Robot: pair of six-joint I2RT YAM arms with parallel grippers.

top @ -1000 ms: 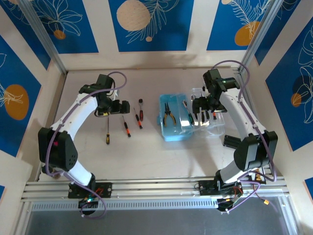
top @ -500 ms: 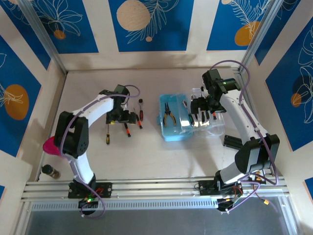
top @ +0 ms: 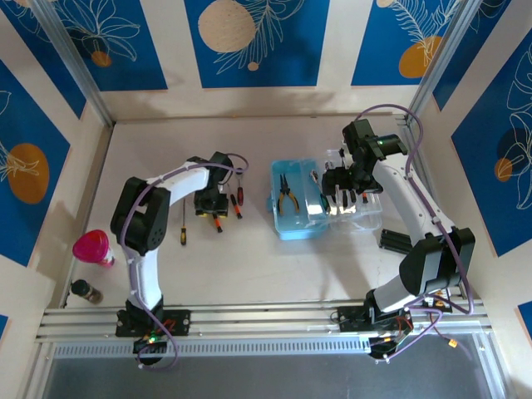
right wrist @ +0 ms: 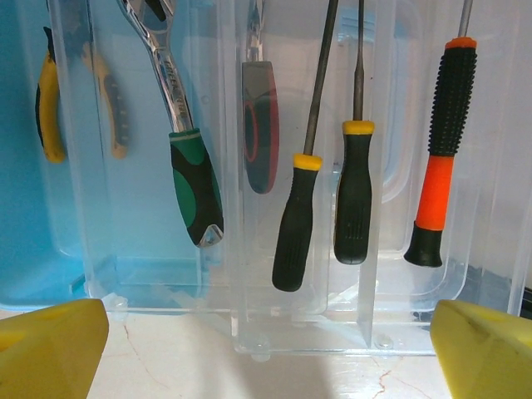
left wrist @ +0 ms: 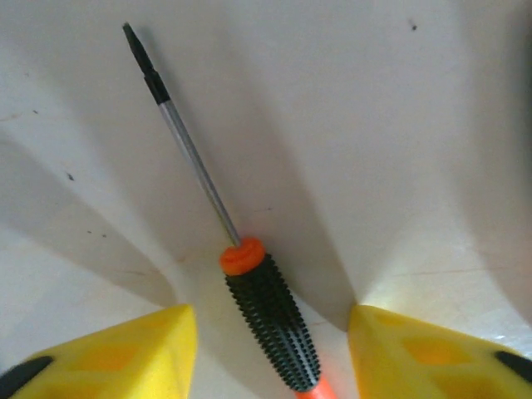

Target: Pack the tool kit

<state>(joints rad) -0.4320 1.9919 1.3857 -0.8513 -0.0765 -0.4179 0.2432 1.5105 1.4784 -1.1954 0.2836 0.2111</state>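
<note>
Left jaws: standing open low over the bench (top: 249, 258), yellow fingers (left wrist: 116, 353) flanking the black grip of an orange-and-black screwdriver (left wrist: 243, 256), leaving a gap on each side and not touching it.
Flanked screwdriver: lying flat on the bench, tip pointing away from the left wrist camera.
Right jaws: gaping wide, yellow fingertips (right wrist: 50, 345) sitting at the bottom corners of the right wrist view, holding nothing, facing the clear lid (right wrist: 208, 283).
Tool case (top: 287, 231): lying open right of bench centre, light-blue tray on the left, clear lid folded out to the right.
Pliers (top: 288, 194): lying inside the blue tray.
Behind the clear plastic: green-and-black wrench (right wrist: 195, 191), long yellow-collared screwdriver (right wrist: 293, 220), short yellow-collared screwdriver (right wrist: 353, 195) and a second orange-and-black driver (right wrist: 440, 150), all lying with handles towards the camera.
Loose tools: yellow-and-black screwdriver (top: 182, 226) lying left of the left jaws; red-and-black screwdriver (top: 240, 189) lying between those jaws and the case.
</note>
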